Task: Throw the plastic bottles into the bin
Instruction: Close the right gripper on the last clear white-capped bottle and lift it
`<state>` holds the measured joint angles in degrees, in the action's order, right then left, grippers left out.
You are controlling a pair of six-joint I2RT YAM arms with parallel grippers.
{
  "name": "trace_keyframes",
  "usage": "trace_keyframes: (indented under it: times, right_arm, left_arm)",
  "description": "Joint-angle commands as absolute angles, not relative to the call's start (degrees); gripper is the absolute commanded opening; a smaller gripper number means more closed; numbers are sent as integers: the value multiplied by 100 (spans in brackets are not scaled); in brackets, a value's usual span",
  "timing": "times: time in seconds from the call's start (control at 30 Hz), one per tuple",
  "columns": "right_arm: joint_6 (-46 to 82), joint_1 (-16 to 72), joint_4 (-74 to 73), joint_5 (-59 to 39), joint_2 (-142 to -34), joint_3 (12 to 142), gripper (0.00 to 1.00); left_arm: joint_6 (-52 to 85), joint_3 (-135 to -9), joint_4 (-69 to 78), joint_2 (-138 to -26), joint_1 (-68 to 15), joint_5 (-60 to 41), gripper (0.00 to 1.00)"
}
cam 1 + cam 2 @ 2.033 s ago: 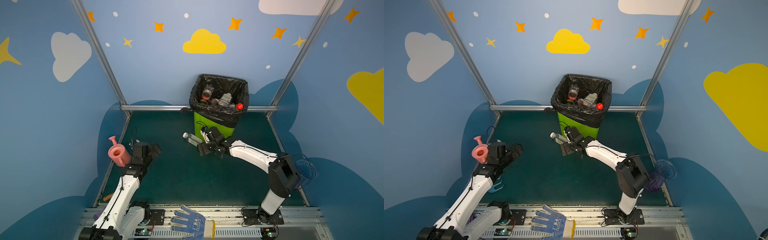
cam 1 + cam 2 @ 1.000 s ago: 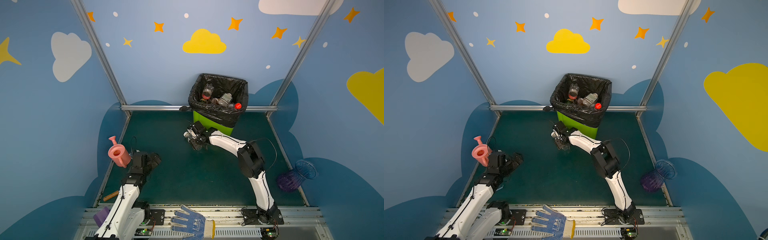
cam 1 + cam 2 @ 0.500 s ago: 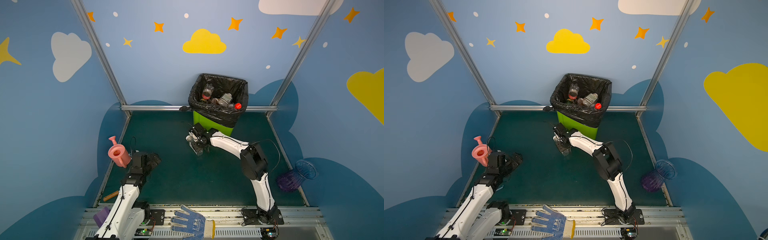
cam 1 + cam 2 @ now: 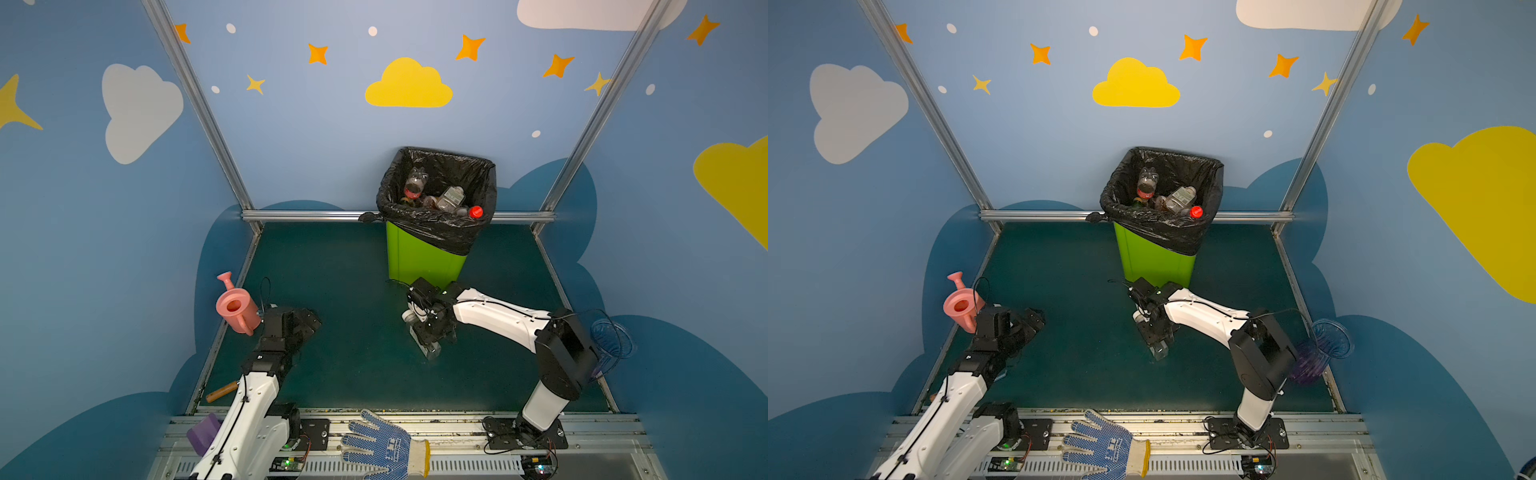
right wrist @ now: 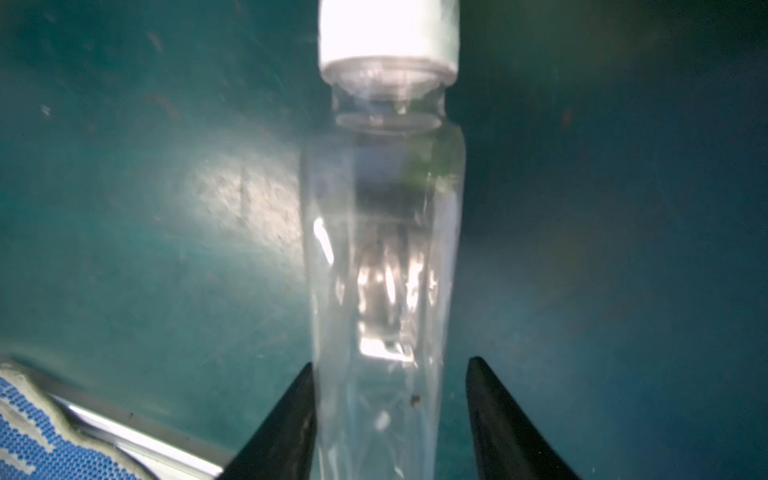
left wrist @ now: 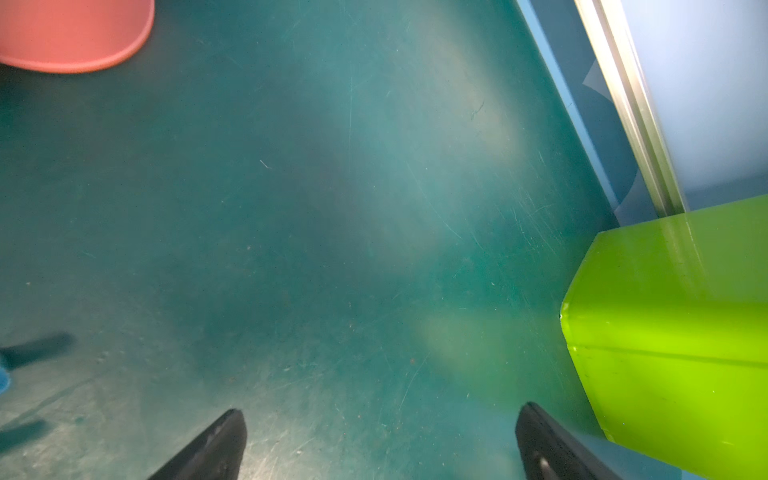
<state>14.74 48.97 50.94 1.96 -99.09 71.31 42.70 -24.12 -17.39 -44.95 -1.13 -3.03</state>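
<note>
Clear plastic bottle [image 5: 382,249] with the white cap: where does it lie from you? (Operator)

Directly under my right gripper [image 5: 390,363], flat on the green mat [image 4: 353,374], just in front of the bin [image 4: 424,262]. Its long axis runs straight out between my fingers [image 5: 286,424], with the cap pointing away from my wrist and toward the bin. (Arm)

Closed on it? (Operator)

No. My jaws stand part open and straddle the body near its base. One finger touches its side, the other shows a sliver of mat between. I judge that squeezing in comes first, then the rise to the bin's rim. (Arm)

And the other arm? (Operator)

My left gripper [image 6: 382,411] gapes wide and empty, well apart, beside the pink watering can [image 4: 235,309]. The right is plainly nearer. (Arm)
</note>
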Motion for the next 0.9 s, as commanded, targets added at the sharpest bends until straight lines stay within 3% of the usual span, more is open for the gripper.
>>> trace_keyframes:
  times: [0.0, 0.13, 0.37, 0.57, 0.8, 0.87]
  right_arm:
    - [1460, 4913, 5480, 156, -9811, 7193, 61]
    - [1315, 4913, 5697, 98, -10147, 7621, 75]
    - [1191, 4887, 5827, 46, -10976, 8018, 75]
    - [1116, 4869, 5879, 0, -11366, 8452, 61]
    - [1155, 4887, 5855, 87, -11232, 8475, 27]
    - [1193, 4881, 5774, 89, -10958, 8410, 26]
  left_arm:
    - [4305, -2439, -1784, -4467, -89, -325, 100]
    - [4301, -2417, -1815, -4443, -88, -321, 100]
    - [4233, -2384, -1897, -4321, -94, -240, 100]
    - [4184, -2364, -1938, -4358, -91, -237, 100]
    - [4159, -2384, -1943, -4456, -85, -222, 100]
    - [4165, -2396, -1947, -4456, -87, -186, 100]
